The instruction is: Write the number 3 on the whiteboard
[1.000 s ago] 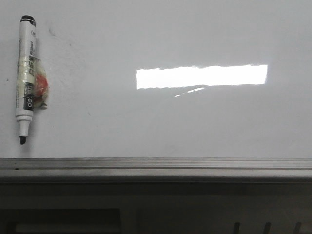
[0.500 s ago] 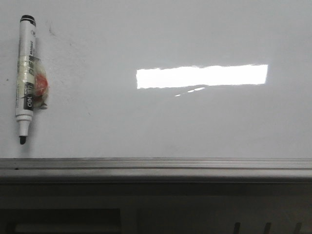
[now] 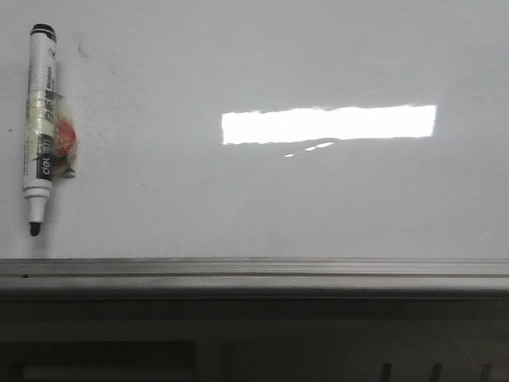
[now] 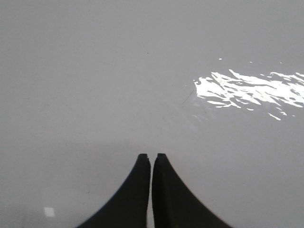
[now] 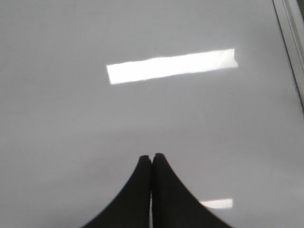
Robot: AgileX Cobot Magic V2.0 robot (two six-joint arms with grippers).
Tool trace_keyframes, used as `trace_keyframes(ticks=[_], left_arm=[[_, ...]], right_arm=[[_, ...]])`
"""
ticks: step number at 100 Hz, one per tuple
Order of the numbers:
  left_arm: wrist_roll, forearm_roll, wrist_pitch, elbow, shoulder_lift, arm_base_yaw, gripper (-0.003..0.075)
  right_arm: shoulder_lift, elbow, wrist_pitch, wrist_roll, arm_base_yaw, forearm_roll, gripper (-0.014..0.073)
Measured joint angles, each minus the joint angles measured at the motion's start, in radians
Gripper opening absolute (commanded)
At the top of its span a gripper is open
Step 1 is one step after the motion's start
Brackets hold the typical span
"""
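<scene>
Both grippers — left (image 4: 151, 156), right (image 5: 151, 156) — pinched closed over bare whiteboard (image 3: 318, 199).

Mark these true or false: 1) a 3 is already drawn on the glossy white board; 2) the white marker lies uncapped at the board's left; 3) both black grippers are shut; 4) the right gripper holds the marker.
1) False: the glossy white whiteboard shows only faint smudges and a light reflection.
2) True: the white marker with a dark tip lies at the left, tip toward the grey edge rail.
3) True: left gripper and right gripper are shut.
4) False: it holds nothing.
</scene>
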Motion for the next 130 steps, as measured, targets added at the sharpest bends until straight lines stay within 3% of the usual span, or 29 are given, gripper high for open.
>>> trace_keyframes(ticks=[23, 42, 57, 67, 79, 85, 102, 130], left_arm=[[0.000, -0.019, 0.111, -0.129, 0.051, 0.000, -0.0020], [0.000, 0.009, 0.256, -0.303, 0.214, 0.000, -0.0020], [0.000, 0.018, 0.291, -0.339, 0.297, 0.000, -0.0015], [0.005, 0.024, 0.312, -0.339, 0.323, -0.006, 0.0062], [0.022, 0.029, 0.319, -0.335, 0.335, -0.063, 0.0286], [0.025, 0.029, 0.305, -0.331, 0.336, -0.097, 0.0356], [0.029, -0.065, 0.170, -0.277, 0.336, -0.157, 0.0368], [0.138, -0.231, 0.203, -0.274, 0.336, -0.390, 0.0388]], right_arm=[[0.088, -0.011, 0.041, 0.000, 0.011, 0.086, -0.0064], [0.210, -0.152, 0.169, 0.000, 0.037, 0.090, -0.0064], [0.273, -0.233, 0.238, 0.000, 0.047, 0.091, -0.0064], [0.282, -0.244, 0.250, 0.000, 0.047, 0.092, -0.0064], [0.282, -0.244, 0.280, 0.000, 0.047, 0.092, -0.0064], [0.282, -0.244, 0.292, 0.000, 0.047, 0.092, -0.0064], [0.282, -0.244, 0.287, 0.000, 0.047, 0.092, -0.0064], [0.282, -0.255, 0.286, 0.000, 0.047, 0.092, -0.0064]])
